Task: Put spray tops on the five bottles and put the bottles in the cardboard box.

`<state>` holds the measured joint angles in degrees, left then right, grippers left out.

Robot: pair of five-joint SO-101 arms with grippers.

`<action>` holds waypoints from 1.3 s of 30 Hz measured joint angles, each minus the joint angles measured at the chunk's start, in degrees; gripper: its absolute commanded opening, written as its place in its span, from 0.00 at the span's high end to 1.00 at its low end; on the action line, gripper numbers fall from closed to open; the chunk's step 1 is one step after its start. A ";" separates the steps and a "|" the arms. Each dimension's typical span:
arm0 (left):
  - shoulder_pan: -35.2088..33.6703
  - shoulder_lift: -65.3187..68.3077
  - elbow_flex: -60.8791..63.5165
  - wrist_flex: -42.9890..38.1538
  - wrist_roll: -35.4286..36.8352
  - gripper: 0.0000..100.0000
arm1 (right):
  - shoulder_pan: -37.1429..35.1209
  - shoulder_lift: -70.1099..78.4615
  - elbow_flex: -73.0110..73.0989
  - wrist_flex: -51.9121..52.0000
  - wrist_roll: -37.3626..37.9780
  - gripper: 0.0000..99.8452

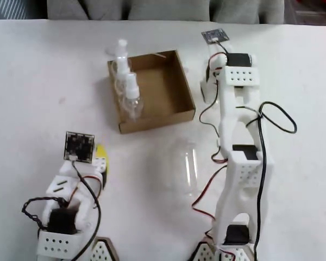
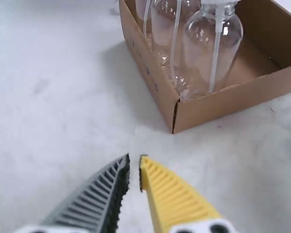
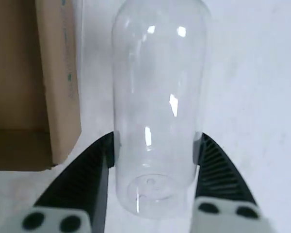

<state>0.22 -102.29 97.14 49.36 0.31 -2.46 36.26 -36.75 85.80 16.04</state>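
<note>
Right gripper (image 3: 156, 138) sat with black fingers (image 3: 87, 174) spread against both sides of a capless clear bottle (image 3: 155, 73), just beside a corner of the cardboard box (image 1: 157, 122); left gripper (image 2: 134, 165) hung over the table (image 2: 48, 73) near another box corner, grey and yellow fingers (image 2: 174, 199) all but together, gripping nothing. Spray-topped bottles (image 1: 133, 100) stood along the box's left wall. Table was white, with grey cushions (image 1: 168, 8) beyond its far edge.

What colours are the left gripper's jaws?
Grey and yellow; left gripper, left wrist view.
</note>
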 measured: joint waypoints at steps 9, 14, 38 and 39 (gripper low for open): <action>0.00 0.00 0.00 0.00 0.00 0.94 | -0.18 -0.09 -0.18 3.25 0.70 0.76; 0.00 0.00 0.00 0.00 0.00 0.94 | -1.05 -0.09 -2.64 3.96 0.00 0.94; 0.00 0.00 0.00 0.00 0.00 0.94 | -10.99 3.52 -7.30 -3.52 -8.44 0.98; 0.00 0.00 0.00 0.00 0.00 0.94 | -10.99 3.52 -7.30 -3.52 -8.44 0.98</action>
<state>0.22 -102.29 97.14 49.36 0.31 -13.45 39.78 -44.04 82.29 7.60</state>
